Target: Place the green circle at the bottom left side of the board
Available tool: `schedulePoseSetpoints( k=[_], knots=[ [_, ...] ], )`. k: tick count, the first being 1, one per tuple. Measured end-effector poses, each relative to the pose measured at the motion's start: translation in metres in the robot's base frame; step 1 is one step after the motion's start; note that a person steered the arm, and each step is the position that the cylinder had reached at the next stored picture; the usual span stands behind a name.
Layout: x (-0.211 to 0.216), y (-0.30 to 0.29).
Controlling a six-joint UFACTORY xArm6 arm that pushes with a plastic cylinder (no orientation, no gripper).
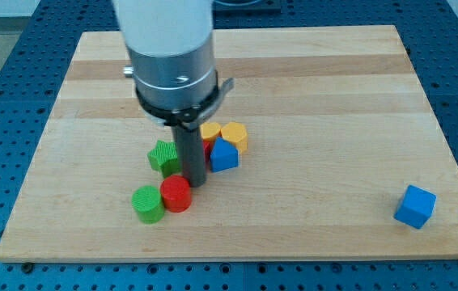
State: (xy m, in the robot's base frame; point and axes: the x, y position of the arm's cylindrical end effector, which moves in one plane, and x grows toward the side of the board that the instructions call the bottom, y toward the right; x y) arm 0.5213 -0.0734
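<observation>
**Green circle: lies toward the view's lower left of my tip, red circle between**

- Green circle (147,203): a short round block, flat on the worktop (334,105), left of centre and near the view's bottom edge. Its side touches the red circle (175,194) on the view's right.
- My tip (194,184): down on the worktop just right of the red circle and slightly above it. The green circle lies down and to the view's left of the tip. By my judgement a push that way would meet the red circle first.
- Fingers: none fitted; the arm ends in a plain rod, so no apart or together state applies.
- Green star (163,156): above the circles, left of the rod.
- Blue block (223,154), yellow block (234,136), second yellow block (209,131): clustered right of the rod; a sliver of red shows between them, shape unclear.
- Blue cube (414,205): well apart, at the lower right.
- Target corner: the view's bottom left, beyond the green circle from the tip.
</observation>
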Motion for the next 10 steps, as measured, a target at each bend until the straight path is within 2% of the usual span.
schedulePoseSetpoints(
  k=[1,2,3,4,6,10],
  knots=[
    [0.000,-0.022],
    [0.000,-0.020],
    [0.007,0.027],
    [0.032,0.027],
    [0.056,-0.025],
    [0.056,-0.103]
  ],
)
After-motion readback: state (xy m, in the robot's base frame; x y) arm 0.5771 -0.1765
